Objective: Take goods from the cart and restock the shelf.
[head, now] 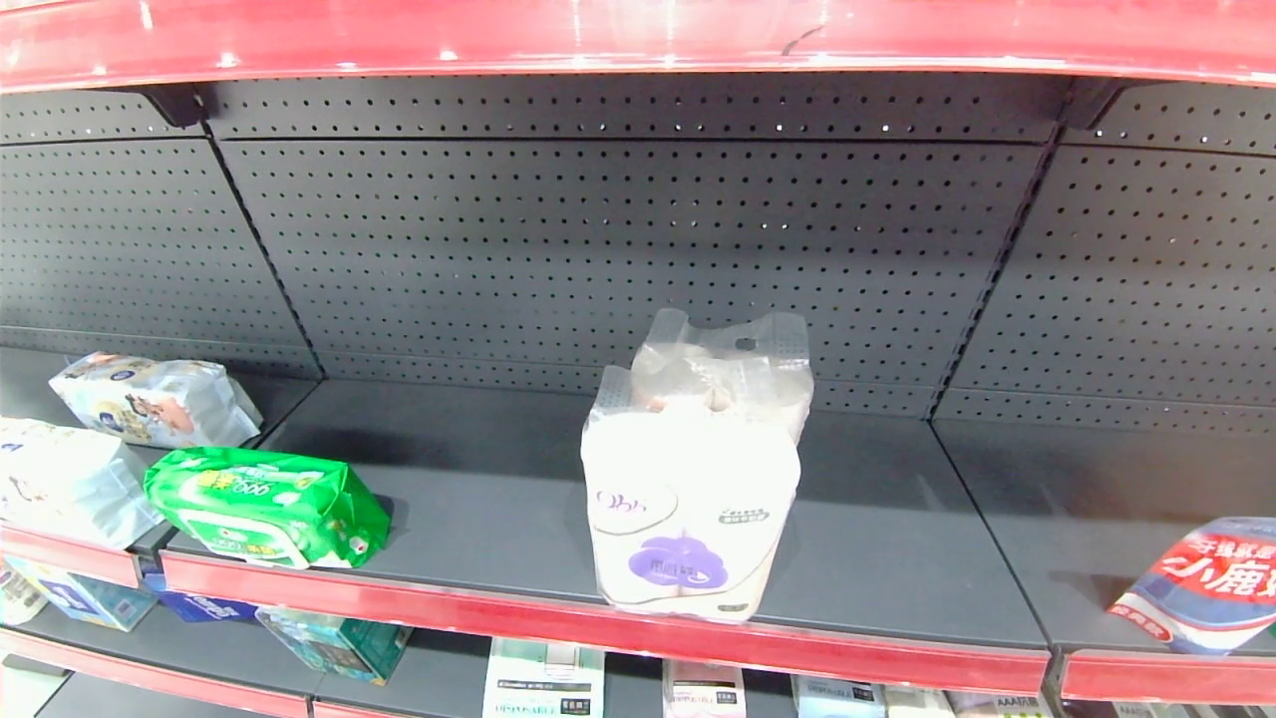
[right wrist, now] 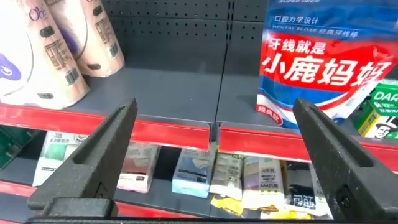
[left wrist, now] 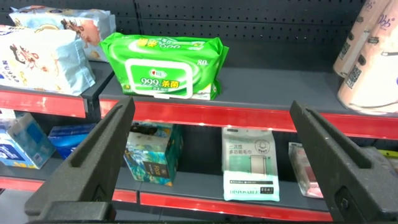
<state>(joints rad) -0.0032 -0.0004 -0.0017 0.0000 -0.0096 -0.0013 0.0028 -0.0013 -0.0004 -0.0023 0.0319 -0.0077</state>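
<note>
on the middle dark grey metal shelf [head: 478, 499], just behind its red front rail [head: 598, 628], a white pack of toilet paper rolls [head: 693, 489] with purple print, wrapped in clear plastic, stands upright with its base touching the rail. well to its left on the same board lies a green soft pack of wet wipes [head: 267, 507] with a white flip lid, flat and also at the front edge. further left, on the neighbouring bay, a white and blue soft pack with cartoon print [head: 155, 399] lies toward the back. a second pale soft pack [head: 65, 484] lies in front of it by the rail. on the bay to the right, a red, white and blue plastic bag [head: 1211, 583] rests at the front edge. a dark perforated back panel [head: 618, 249] rises behind them all.

the left gripper [left wrist: 212, 106] hangs in front of the shelf edge, its two black fingers spread wide with nothing between them. it faces the green pack of wet wipes and is apart from it. the right gripper [right wrist: 216, 102] is likewise spread wide and holds nothing. it sits about level with the red rail, facing the bare stretch of board between the toilet paper pack and the red, white and blue bag, clear of both.

on the lower shelf [head: 439, 668] beneath stand small boxes and flat sachets [left wrist: 249, 163] in a row.
</note>
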